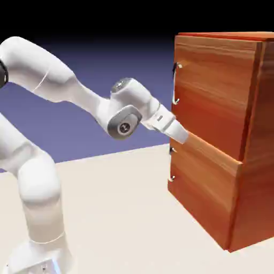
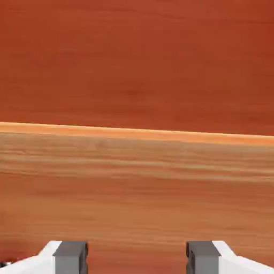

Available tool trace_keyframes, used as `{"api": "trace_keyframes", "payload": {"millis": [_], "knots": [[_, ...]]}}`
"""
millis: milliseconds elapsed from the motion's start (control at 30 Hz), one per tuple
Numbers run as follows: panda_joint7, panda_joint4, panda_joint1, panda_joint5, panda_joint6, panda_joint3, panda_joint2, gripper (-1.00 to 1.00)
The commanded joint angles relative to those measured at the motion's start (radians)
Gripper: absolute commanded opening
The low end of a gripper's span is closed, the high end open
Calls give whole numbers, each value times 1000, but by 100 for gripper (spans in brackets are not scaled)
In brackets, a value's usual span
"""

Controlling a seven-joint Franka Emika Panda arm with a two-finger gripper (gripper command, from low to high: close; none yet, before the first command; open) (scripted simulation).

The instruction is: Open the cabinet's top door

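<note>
Two grey fingertips (image 2: 70,258) stand apart at the hand view's bottom edge, with bare wood between them, so the hand (image 2: 137,258) is released and grasps nothing. In the exterior view those tips are hard to make out near the seam. The cabinet (image 1: 251,206) rises at that view's right, its right side cut off. Its top door (image 1: 214,91) sits shut above the lower panel (image 1: 206,187); in the hand view, both panels run out of frame.
</note>
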Motion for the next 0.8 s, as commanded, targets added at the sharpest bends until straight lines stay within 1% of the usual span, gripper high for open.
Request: {"api": "trace_keyframes", "payload": {"millis": [0,767], "knots": [[41,8,-20,44,-4,23,-17,0],[992,192,-477,1044,-100,551,-408,0]]}}
